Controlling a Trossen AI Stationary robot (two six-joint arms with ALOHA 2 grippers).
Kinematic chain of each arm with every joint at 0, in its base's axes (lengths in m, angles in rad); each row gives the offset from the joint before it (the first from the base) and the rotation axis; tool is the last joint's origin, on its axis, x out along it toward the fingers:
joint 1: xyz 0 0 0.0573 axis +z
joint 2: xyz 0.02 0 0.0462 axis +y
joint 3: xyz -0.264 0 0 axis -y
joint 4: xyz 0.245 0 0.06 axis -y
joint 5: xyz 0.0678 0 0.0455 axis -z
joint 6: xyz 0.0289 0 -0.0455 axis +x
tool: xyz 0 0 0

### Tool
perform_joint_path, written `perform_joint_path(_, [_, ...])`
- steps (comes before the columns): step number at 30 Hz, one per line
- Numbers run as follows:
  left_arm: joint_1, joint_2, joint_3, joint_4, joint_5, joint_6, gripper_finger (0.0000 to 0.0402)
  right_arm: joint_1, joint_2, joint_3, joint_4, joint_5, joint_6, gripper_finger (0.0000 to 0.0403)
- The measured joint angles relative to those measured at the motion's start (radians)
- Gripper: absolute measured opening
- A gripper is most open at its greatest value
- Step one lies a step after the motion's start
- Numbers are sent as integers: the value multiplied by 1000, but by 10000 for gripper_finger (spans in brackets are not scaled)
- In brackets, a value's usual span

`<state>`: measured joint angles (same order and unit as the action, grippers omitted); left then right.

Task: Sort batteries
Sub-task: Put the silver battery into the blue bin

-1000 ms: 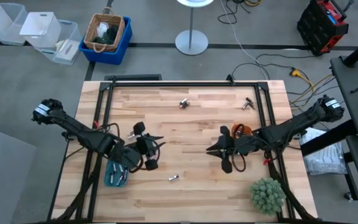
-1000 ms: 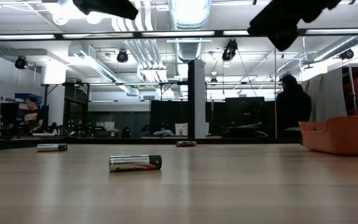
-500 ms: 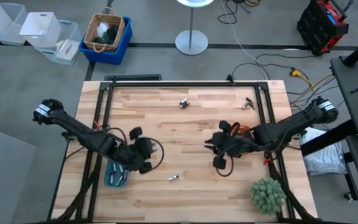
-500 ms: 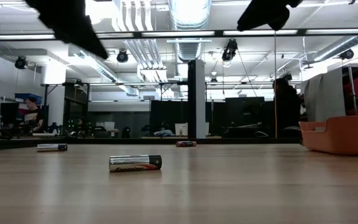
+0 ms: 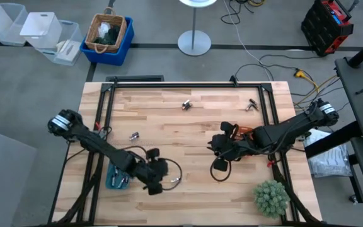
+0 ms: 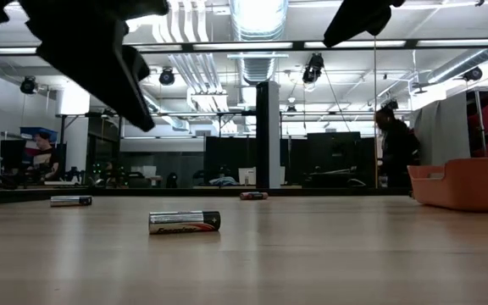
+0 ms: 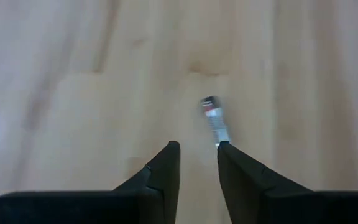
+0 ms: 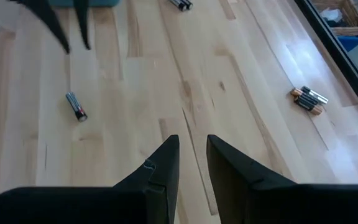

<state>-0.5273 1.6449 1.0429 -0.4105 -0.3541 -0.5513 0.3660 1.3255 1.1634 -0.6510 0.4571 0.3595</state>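
Since a second ago my left end effector (image 5: 162,181) has swung from beside the teal tray (image 5: 115,178) toward the tabletop's (image 5: 194,129) near edge, and now hangs just short of a lone battery (image 5: 175,181), its fingers a narrow gap apart and holding nothing. My wrist view puts that battery (image 7: 214,120) just ahead of the right fingertip (image 7: 224,147), angled slightly off my line of approach. My right end effector (image 5: 218,165) waits mid-tabletop, right of centre, fingers likewise slightly parted and empty. Other batteries lie near the far edge (image 5: 186,104), toward the far right corner (image 5: 252,104), and two near the left edge (image 5: 133,135). My worry: with so slim an opening and the cell off-centre, a fingertip may nudge it, and being round it would roll off toward the near edge.
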Motion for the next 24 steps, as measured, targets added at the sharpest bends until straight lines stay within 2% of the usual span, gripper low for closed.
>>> perform_joint_path(4, [-12,79,97,-18,76,-9,122,0,-1,-1,-1,0,0,85])
perform_joint_path(7, [-21,141,174,-81,41,-9,157,0,-2,-1,-7,0,0,89])
perform_joint_path(10, [-29,210,255,-214,-22,-31,190,0,-3,-1,-22,-1,0,92])
perform_joint_path(14, [-37,285,331,-297,-30,-55,223,0,-9,-2,-51,0,8,93])
perform_joint_path(19, [-39,323,363,-293,-30,-69,245,0,-9,-2,-56,0,7,87])
perform_joint_path(24, [-39,322,335,-244,-37,-98,245,0,-9,-2,-57,-1,5,91])
